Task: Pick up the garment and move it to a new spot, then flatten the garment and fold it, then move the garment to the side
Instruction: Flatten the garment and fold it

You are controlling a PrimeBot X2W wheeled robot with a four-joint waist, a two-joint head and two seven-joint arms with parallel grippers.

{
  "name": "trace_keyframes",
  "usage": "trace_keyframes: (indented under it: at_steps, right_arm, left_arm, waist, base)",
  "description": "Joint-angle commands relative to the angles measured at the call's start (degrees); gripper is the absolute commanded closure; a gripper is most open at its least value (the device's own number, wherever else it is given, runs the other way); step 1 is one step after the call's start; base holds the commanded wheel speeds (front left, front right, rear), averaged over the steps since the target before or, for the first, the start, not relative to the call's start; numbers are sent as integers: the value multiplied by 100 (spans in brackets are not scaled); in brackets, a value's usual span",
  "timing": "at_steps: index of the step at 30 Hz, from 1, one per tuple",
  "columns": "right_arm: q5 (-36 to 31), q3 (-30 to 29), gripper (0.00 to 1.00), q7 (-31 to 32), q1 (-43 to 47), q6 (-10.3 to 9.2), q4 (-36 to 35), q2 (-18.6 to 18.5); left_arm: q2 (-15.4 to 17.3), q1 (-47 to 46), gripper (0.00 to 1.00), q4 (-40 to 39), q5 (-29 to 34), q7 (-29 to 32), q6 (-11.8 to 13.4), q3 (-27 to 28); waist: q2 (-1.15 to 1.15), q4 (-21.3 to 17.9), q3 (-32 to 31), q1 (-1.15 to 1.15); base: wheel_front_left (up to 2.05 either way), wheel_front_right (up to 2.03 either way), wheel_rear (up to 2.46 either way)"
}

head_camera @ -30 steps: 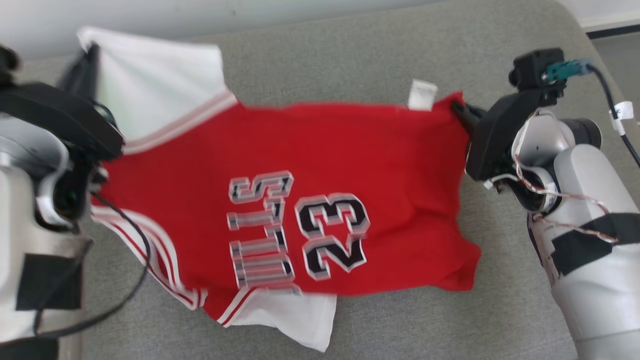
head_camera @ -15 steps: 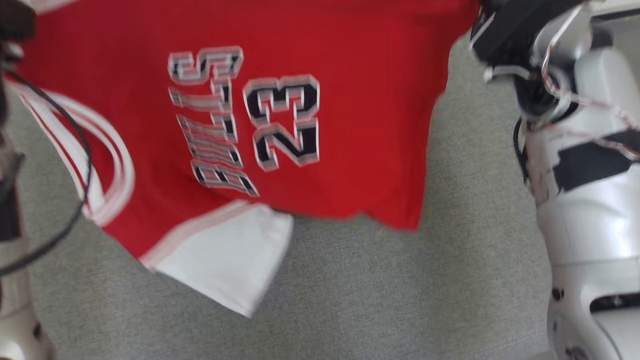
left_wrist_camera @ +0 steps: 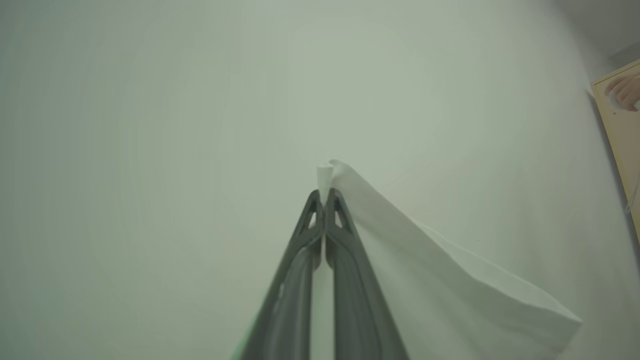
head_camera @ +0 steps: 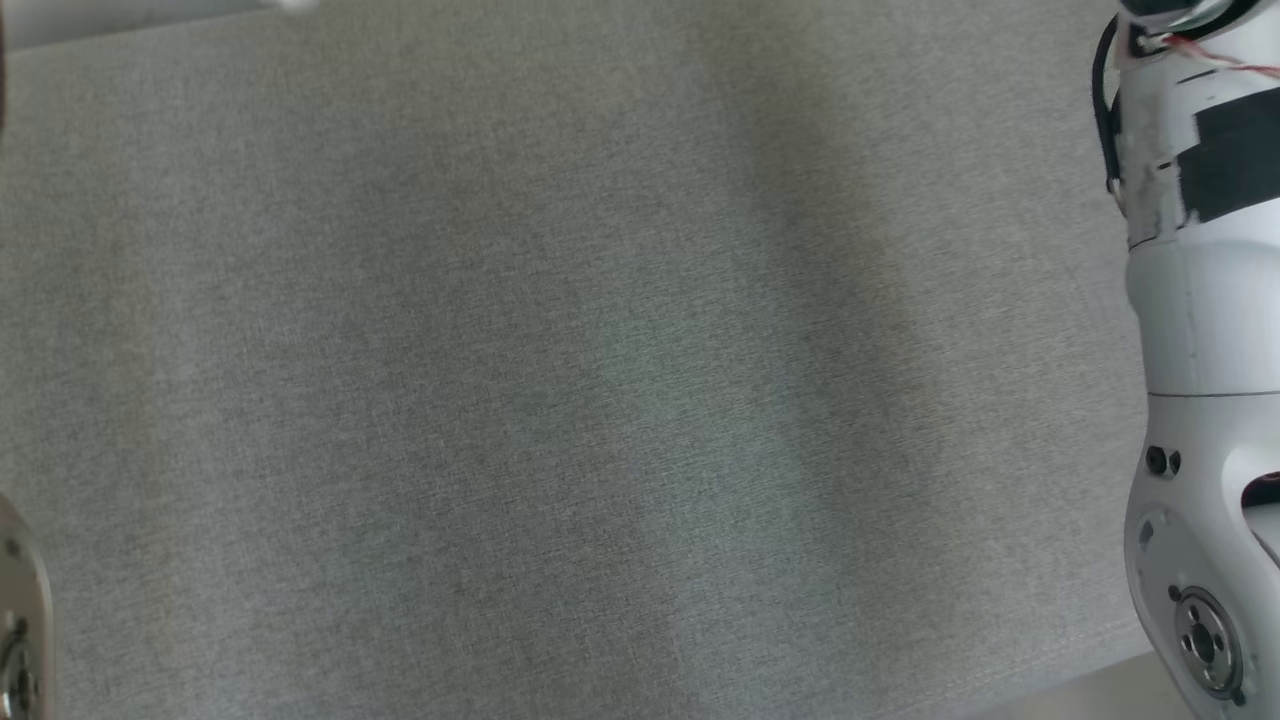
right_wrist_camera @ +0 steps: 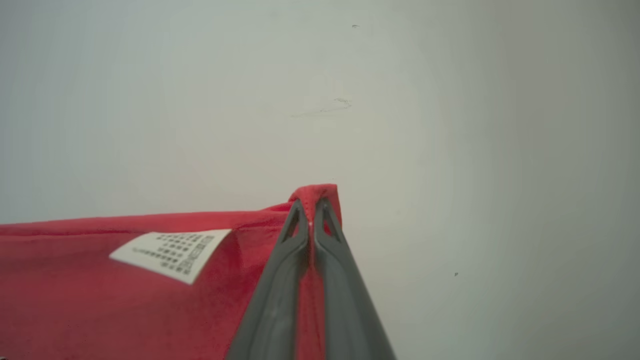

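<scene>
1. In the left wrist view, the left claw is pinching a white corner of the garment, its dark fingers pressed together on the cloth. The white fabric is hanging away from that pinched corner. Well beyond the garment's far edge, a person's hand is showing against a tan board.
2. The right wrist view is showing what the left one is not: the garment's red body. The right claw is pinching a red corner, fingers pressed together. A white label is sitting on the garment's top edge, near that corner.
3. The head view is looking down on the grey fabric worktop, with the pale right forearm rising along one edge.
4. A second ago the head view was showing the red garment stretched between both claws above the worktop. Since then the whole picture has shifted, so the camera has moved. Both claws are still gripping their corners.
</scene>
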Motion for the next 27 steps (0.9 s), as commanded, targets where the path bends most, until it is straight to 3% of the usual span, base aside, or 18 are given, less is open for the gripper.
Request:
trace_keyframes:
  at_steps: [1,13,27]
  right_arm:
    - [-163,63,100,-124,18,-15,93,12]
    - [-830,665,100,-278,522,-15,759,3]
    - [203,1551,100,834,1658,-15,834,-563]
  left_arm:
    - [-25,38,100,96,-90,-66,-31,-42]
    - [128,1392,100,463,-664,-114,-119,-393]
    - [336,3735,100,-515,-1970,404,-101,-654]
  waist:
    - [0,59,101,-1]
    - [0,249,554,-1]
    - [0,433,-268,-1]
  base:
    - [0,0,0]
    - [0,0,0]
    - [0,0,0]
